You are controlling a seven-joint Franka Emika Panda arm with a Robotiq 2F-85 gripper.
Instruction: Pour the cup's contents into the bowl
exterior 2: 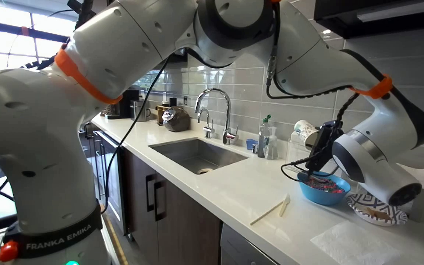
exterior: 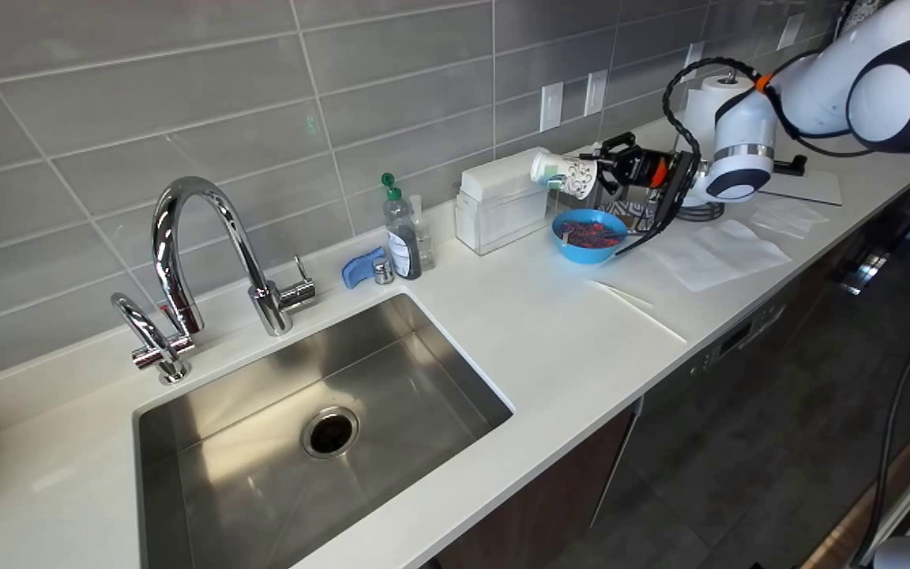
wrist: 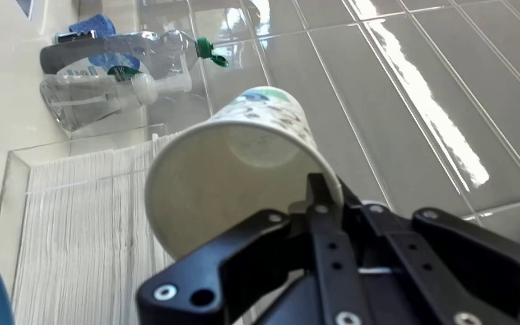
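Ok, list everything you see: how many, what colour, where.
Cup: one, white, held tilted midair
Bowl: one, blue, on counter
Bits: many, red and dark, in bowl
Patterned dish: one, white and dark, beside bowl
Paper sheets: at least two, white, on counter
Utensils: two, cream, near counter edge
Paper holder: one, clear, by wall
Towel roll: one, white, on counter
Sink: one, steel, in counter
Bottles: two, clear, by sink
Sponge: one, blue, by sink
Taps: two, chrome, behind sink
Wall plates: at least four, white, on wall
Round jar: one, brownish, past sink, among others
Cabinet doors: at least two, brown, under counter
Arm: one, mostly white, over counter
Gripper: one, black, gripping cup rim
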